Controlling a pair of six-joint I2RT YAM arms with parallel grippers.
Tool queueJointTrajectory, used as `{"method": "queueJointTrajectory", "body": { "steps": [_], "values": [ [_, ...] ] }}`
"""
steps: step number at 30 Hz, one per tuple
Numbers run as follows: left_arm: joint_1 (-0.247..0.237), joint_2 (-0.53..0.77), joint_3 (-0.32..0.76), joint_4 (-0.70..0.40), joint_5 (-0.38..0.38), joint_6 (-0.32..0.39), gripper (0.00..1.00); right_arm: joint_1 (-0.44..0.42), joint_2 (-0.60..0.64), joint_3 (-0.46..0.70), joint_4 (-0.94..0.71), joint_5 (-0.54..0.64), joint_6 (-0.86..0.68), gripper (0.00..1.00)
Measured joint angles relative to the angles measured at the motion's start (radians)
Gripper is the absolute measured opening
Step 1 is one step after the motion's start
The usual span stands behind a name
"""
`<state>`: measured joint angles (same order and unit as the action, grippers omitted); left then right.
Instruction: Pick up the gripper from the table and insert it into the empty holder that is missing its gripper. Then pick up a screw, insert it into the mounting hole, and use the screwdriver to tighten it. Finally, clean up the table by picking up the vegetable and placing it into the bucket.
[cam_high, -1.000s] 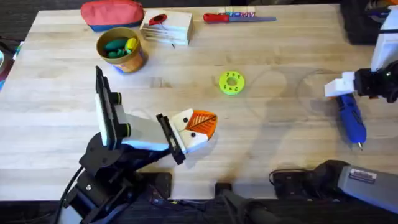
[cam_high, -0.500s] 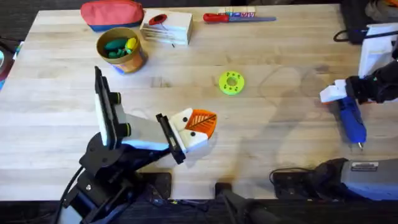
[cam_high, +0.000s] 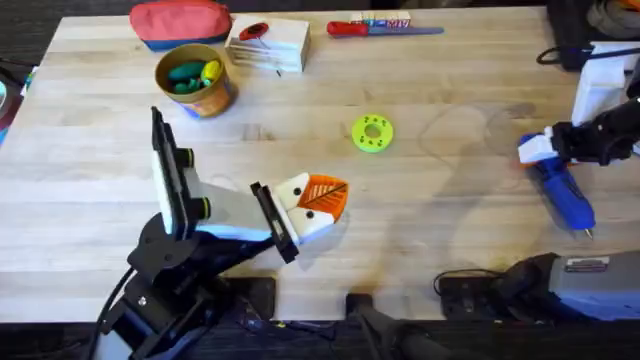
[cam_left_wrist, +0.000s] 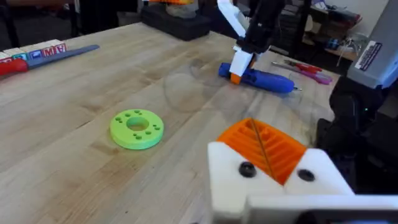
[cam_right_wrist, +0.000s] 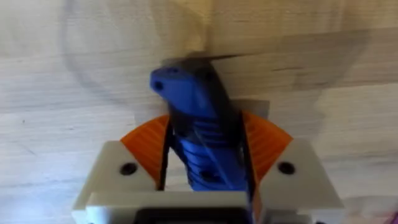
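Note:
My right gripper (cam_high: 537, 150) is shut on the blue screwdriver (cam_high: 566, 193), which slants on the table at the right with its bit toward the near edge. In the right wrist view the screwdriver (cam_right_wrist: 198, 134) sits between both orange pads (cam_right_wrist: 146, 144). My left gripper (cam_high: 322, 200) lies low at the table's middle, shut, its orange tips pressed together on white blocks (cam_left_wrist: 231, 174), each with a dark round spot. The bucket (cam_high: 213, 97) stands at the far left with a green and a yellow vegetable (cam_high: 186, 75) inside. A loose gripper piece and a bare holder are out of view.
A green disc (cam_high: 372, 133) lies near the middle. Along the far edge are a red pouch (cam_high: 180, 20), a white box (cam_high: 268, 45) and a red-handled tool with a flat blade. Dark equipment stands at the far right corner.
The right gripper has turned and shifted slightly with the blue screwdriver, whose bit end has swung a little to the right. The left arm has not moved.

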<state>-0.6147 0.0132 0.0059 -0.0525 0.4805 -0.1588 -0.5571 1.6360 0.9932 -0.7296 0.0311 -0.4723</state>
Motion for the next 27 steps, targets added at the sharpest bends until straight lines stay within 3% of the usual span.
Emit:
{"method": "queueJointTrajectory", "body": {
  "steps": [2, 6, 7, 15, 21, 27],
  "values": [
    [0.000, 0.000, 0.000, 0.000, 0.000, 0.000, 0.015, 0.000, 0.000, 0.000, -0.002, -0.004, -0.003, 0.487],
    [0.000, 0.000, 0.000, 0.000, -0.002, 0.000, 0.015, 0.000, 0.002, 0.000, 0.003, 0.005, -0.008, 0.050],
    [0.000, 0.000, 0.000, 0.000, -0.003, 0.000, 0.015, -0.001, 0.003, 0.000, 0.003, 0.005, -0.002, 0.022],
    [0.000, 0.000, 0.000, 0.000, -0.003, 0.000, 0.015, -0.002, 0.003, 0.013, -0.004, 0.005, 0.000, 0.013],
    [0.000, 0.000, 0.000, 0.000, -0.003, 0.000, 0.015, -0.001, -0.005, 0.087, -0.006, -0.014, 0.013, 0.008],
    [0.000, 0.000, 0.000, 0.000, -0.003, 0.000, 0.015, 0.017, -0.125, 0.132, 0.031, -0.033, 0.085, 0.008]
  ]
}}
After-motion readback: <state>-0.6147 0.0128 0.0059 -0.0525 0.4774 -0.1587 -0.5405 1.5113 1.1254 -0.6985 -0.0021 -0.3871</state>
